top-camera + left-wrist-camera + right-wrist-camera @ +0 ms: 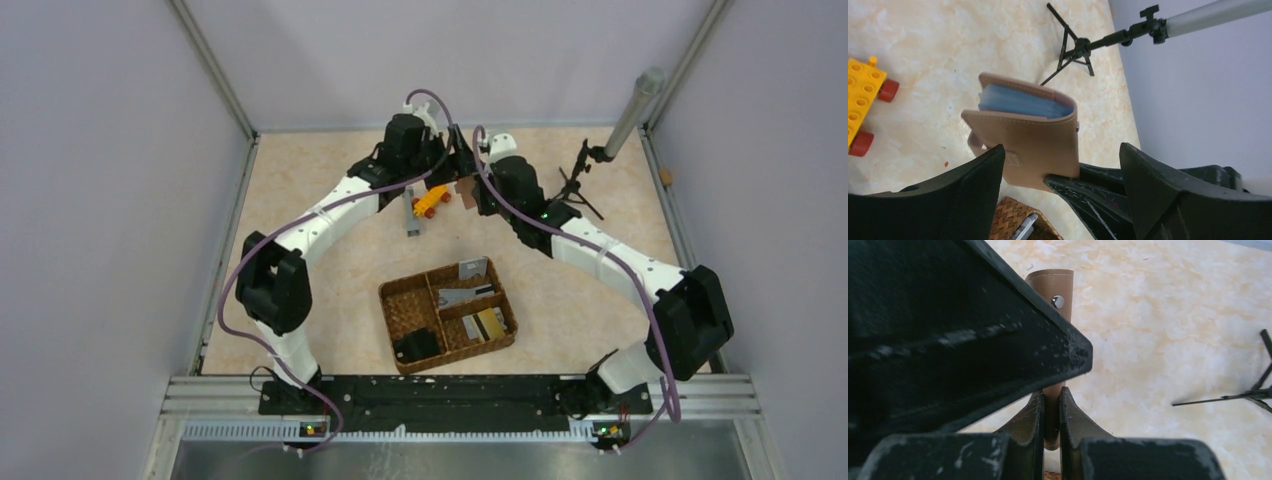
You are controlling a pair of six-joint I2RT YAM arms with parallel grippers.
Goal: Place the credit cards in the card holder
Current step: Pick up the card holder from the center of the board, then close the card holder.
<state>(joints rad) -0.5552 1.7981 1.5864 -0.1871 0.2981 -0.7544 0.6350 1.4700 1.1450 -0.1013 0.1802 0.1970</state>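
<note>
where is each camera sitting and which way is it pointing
Top external: above and behind the arm bases, looking down at the table; the left arm and right arm show.
Left wrist: on the left arm, looking past its open left gripper at the card holder; both its fingers show.
Right wrist: on the right arm, looking along the right gripper, shut on the card holder; its fingers show.
Shared: both wrist views show the card holder and the tripod.

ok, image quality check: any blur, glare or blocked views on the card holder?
Top external: even light, no glare, card holder sharp but tiny between the arms. Left wrist: holder crisp, own fingers dark. Right wrist: a black mass blocks the left half; the snap glints.
</note>
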